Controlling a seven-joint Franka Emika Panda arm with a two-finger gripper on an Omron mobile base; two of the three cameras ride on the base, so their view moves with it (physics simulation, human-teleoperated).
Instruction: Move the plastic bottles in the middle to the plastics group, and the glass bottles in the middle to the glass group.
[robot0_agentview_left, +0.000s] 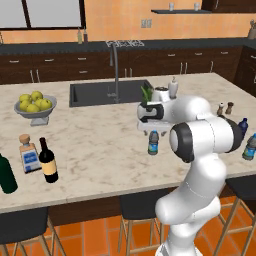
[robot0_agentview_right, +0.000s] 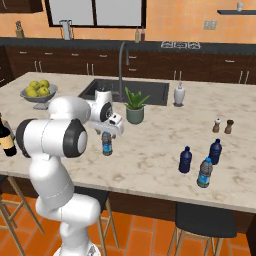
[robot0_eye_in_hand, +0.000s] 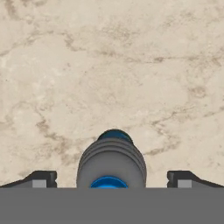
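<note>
While the clear bottle (robot0_agentview_left: 153, 142) stands upright, cap up, hand (robot0_eye_in_hand: 112, 179) spread wide directly above it

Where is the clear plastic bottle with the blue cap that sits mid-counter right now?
The clear bottle stands upright mid-counter, directly under the open gripper, in front of the potted plant and sink.

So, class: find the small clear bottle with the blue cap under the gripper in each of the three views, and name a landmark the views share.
Left base view: clear bottle right of centre, just under the gripper.
Right base view: clear bottle left of centre, below the hand.
Hand view: clear bottle bottom centre, seen from above between the two fingertips.
Shared landmark: the potted plant behind it in both base views; the marble counter in all three.
</note>
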